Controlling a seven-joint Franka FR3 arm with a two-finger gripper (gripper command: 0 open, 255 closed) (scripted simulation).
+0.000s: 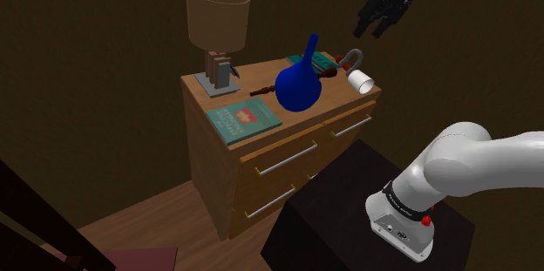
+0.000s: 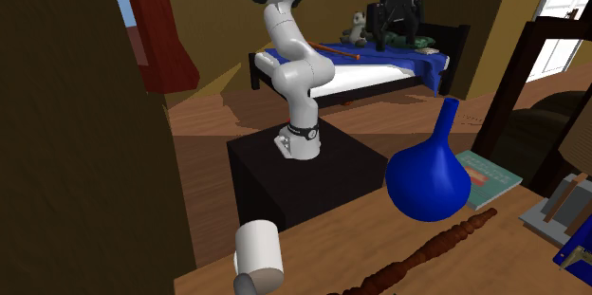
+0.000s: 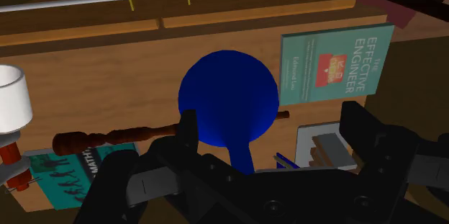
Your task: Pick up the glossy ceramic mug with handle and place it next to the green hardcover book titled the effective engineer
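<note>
We are holding the end effector (image 1: 370, 31) open and empty above the dresser (image 1: 261, 152). The white mug (image 1: 361, 80) seems to be lying on its side at the dresser's corner, so we are planning a descent clear of the blue vase (image 1: 298, 86).

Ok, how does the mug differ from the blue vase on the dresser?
The mug is white; the vase is deep blue. The mug is a short, straight-sided cylinder; the vase has a round body and a narrow neck. The vase is clearly the larger. Both sit on the wooden dresser, and the tool touches neither.
</note>
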